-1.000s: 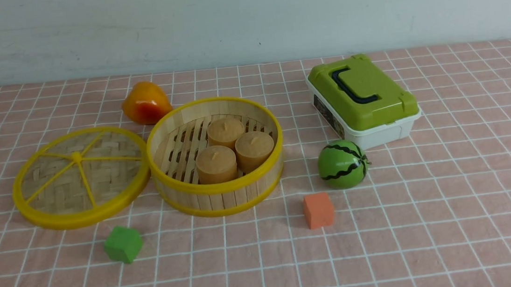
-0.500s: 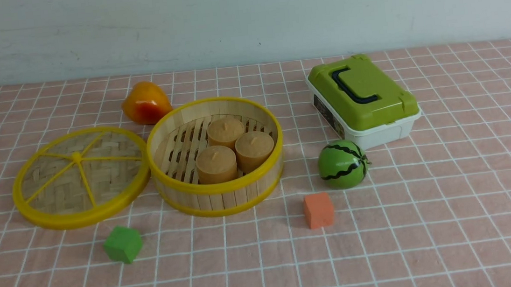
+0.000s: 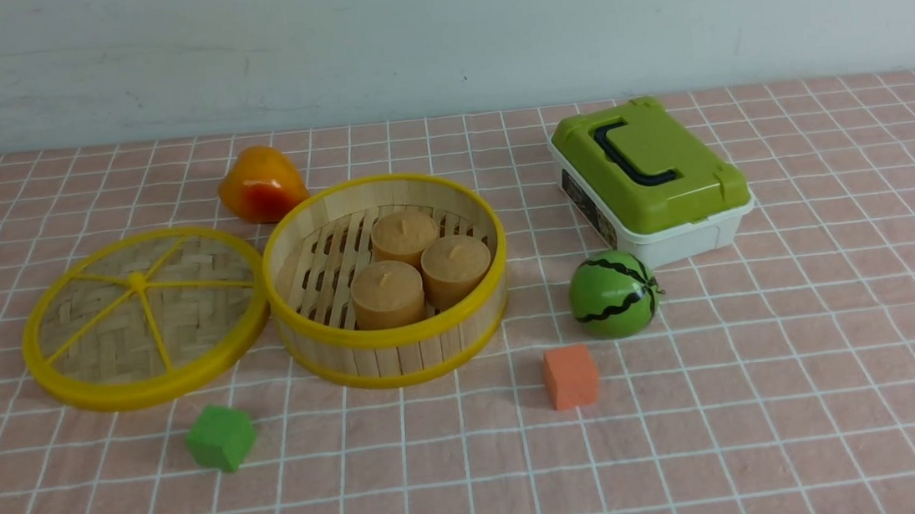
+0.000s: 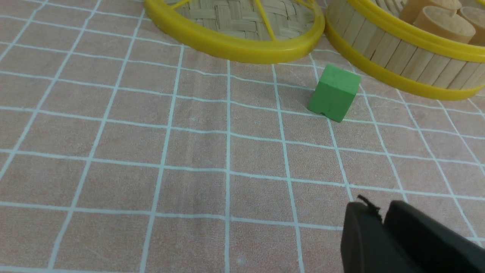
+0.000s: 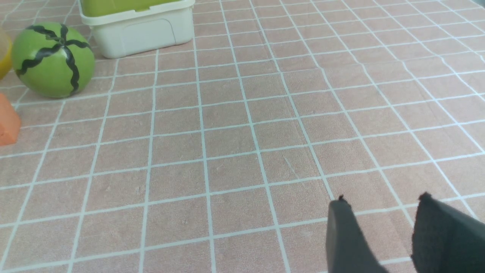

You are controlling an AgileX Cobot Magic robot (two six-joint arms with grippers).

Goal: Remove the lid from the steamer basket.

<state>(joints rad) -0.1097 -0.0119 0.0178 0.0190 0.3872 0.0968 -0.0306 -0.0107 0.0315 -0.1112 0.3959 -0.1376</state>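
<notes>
Lid [image 3: 144,318] laid flat beside steamer basket [image 3: 392,343], both cut off in left wrist view, left gripper [image 4: 382,212] nearly closed, empty, right gripper [image 5: 382,206] spread apart, empty, only tips seen.

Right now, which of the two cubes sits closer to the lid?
The green cube. It lies just in front of the lid, on the left; the orange cube is across the steamer basket, near the toy watermelon.
</notes>
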